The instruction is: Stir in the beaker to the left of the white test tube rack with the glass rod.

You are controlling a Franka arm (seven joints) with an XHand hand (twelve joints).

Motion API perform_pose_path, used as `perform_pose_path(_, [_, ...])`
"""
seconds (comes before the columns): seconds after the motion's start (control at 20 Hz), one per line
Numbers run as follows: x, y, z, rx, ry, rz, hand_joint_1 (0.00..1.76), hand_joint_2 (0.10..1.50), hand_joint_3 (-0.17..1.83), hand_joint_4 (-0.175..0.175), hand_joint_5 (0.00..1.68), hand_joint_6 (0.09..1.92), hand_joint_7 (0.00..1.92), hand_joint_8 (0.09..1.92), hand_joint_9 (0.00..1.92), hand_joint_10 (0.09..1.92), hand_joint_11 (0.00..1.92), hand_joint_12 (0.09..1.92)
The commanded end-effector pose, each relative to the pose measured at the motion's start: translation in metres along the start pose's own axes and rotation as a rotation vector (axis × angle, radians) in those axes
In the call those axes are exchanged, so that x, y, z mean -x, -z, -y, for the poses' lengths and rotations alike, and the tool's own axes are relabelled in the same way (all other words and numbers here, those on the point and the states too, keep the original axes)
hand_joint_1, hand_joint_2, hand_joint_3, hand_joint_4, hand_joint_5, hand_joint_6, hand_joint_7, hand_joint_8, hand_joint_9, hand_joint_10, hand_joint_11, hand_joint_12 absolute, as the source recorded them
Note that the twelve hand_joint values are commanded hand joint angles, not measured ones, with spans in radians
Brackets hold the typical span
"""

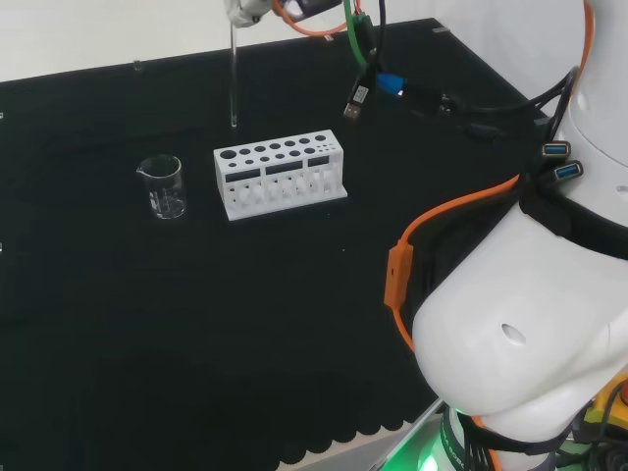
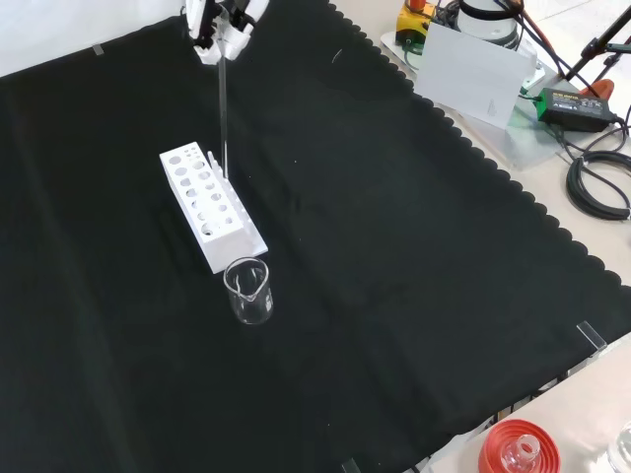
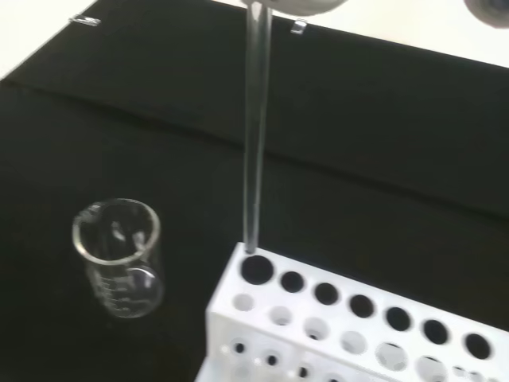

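The black and white robot hand (image 2: 219,22) is at the top edge of the front view, its fingers closed around the upper end of a thin clear glass rod (image 2: 223,113). The rod hangs straight down from the hand, its long axis vertical and its free tip pointing at the bench. In the wrist view the tip ends just above the corner hole of a white rectangular plastic test tube rack (image 3: 342,326), without entering it. The rack lies directly below the hand on the black cloth (image 1: 196,324), and the holes that can be seen look dark and hold no tubes. Beyond the rack's end, further from the hand, a small clear glass beaker (image 2: 248,290) with a pouring spout stands upright, just beside the rack but not touching it. It appears empty. In the head view the beaker sits left of the rack.
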State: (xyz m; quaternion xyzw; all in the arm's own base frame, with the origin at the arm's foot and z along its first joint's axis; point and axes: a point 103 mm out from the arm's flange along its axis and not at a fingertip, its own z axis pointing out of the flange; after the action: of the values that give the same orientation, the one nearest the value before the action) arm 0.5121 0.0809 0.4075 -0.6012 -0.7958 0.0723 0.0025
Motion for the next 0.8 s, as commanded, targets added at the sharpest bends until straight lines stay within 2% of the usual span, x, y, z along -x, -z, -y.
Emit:
perform_pose_path(0.05, [-0.025, 0.000, -0.007, -0.005, 0.017, -0.008, 1.20, 1.13, -0.17, -0.175, 1.13, 0.79, 1.60, 0.62, 1.81, 0.31, 1.66, 0.53])
perform_pose_path(0.8, [-0.073, 0.012, -0.033, -0.001, 0.088, 0.010, 1.20, 1.13, -0.17, -0.175, 1.13, 0.79, 1.60, 0.60, 1.81, 0.31, 1.66, 0.53])
